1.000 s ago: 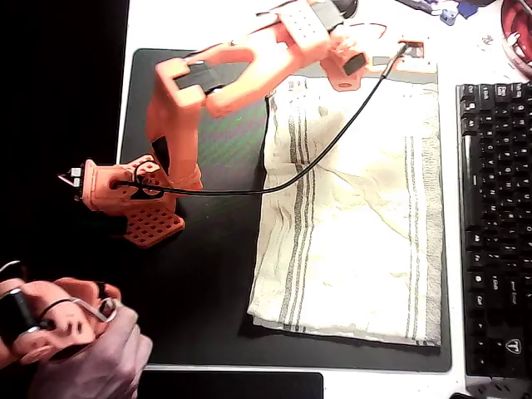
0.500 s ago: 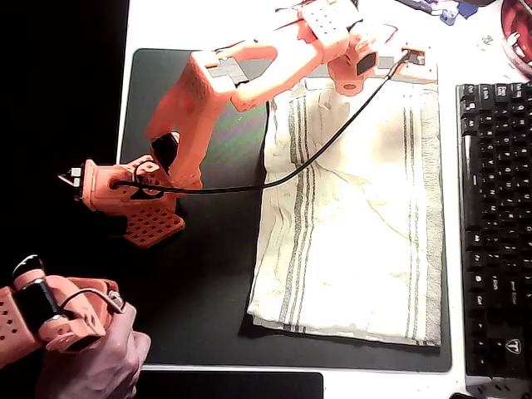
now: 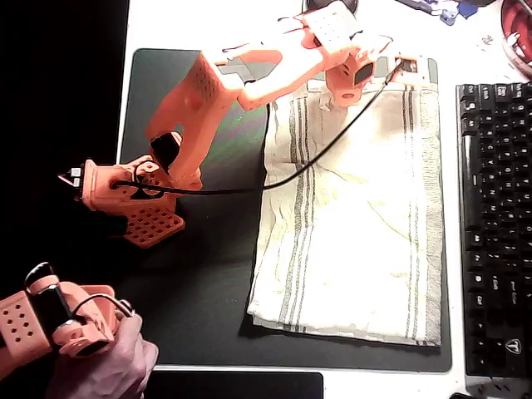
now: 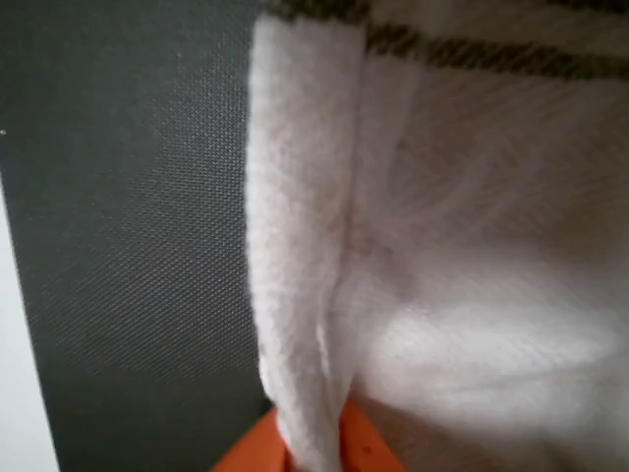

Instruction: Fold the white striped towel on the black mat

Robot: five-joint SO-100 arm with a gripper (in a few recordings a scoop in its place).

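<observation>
Overhead view: orange SO-100 arm (image 3: 249, 79) reaching from base at left-centre of frame across to top edge of white striped towel (image 3: 357, 224), upper centre-right. Gripper (image 3: 378, 71) at towel's far hem, near top edge of black mat (image 3: 199, 283); placed there presumably to lift that edge and carry it toward bottom of frame for a fold. Black cable (image 3: 324, 154) draped from base over towel's upper half.

Wrist view: orange fingertips (image 4: 364, 447) at bottom centre, w/ ridge of towel (image 4: 305, 295) rising from between them, so gripper judged clenched on towel edge; pinch point itself at frame's very bottom, partly cut off. Hem pulled into a narrow vertical pleat, suggesting cloth gathered by the grip, not lying flat. Mat weave (image 4: 128, 246) visible at left of frame.

Towel appearance: cream-white terry, roughly rectangular, spread flat on right half of mat, long axis top-to-bottom in overhead view. Thin grey-green stripe bands near left and right edges. Surface wrinkled, diagonal creases across centre. Lower edge looks doubled, thin under-layer showing at bottom left corner. Black keyboard (image 3: 495, 224) just beside towel's right edge, off the mat.

Stage, as judged: fold at its start, top edge grasped, rest of towel not yet lifted.
</observation>
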